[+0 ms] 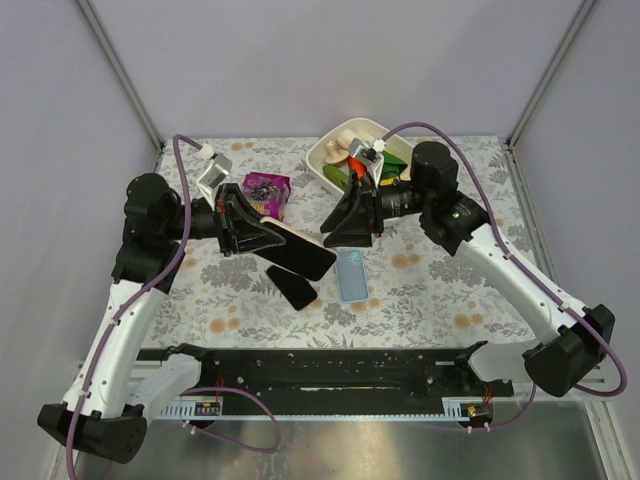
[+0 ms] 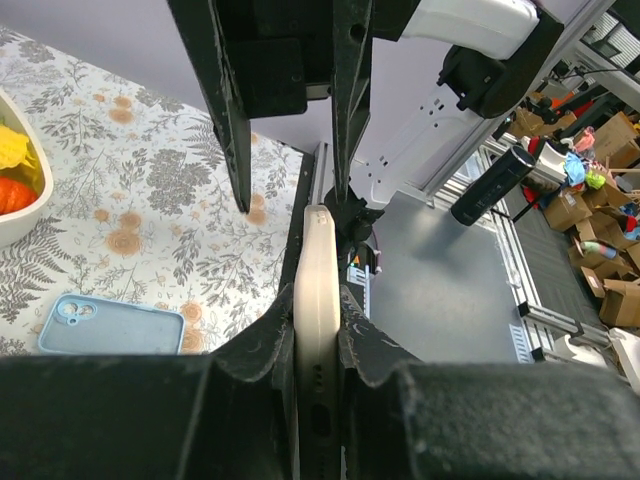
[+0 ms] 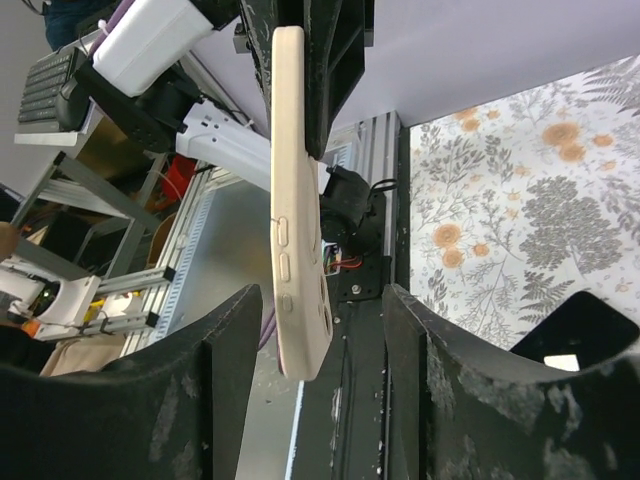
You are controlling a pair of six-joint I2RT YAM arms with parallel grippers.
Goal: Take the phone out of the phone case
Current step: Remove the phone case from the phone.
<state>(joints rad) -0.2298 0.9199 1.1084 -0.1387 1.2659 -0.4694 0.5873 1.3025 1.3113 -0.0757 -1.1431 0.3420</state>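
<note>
A phone in a cream phone case (image 1: 300,250) hangs above the table, its black screen facing up in the top view. My left gripper (image 1: 255,232) is shut on its near end. The left wrist view shows the cased phone (image 2: 316,300) edge-on, pinched between both fingers of the left gripper (image 2: 316,292). My right gripper (image 1: 335,228) is open at the phone's far end. In the right wrist view the cream case (image 3: 297,230), with its side buttons and camera holes, hangs between the spread fingers of the right gripper (image 3: 320,295). It is nearer the left finger and touches neither.
A light blue empty phone case (image 1: 350,275) lies on the flowered cloth under the right gripper. A flat black item (image 1: 293,288) lies to its left. A white bin (image 1: 328,160) of toy food and a purple packet (image 1: 267,190) stand at the back.
</note>
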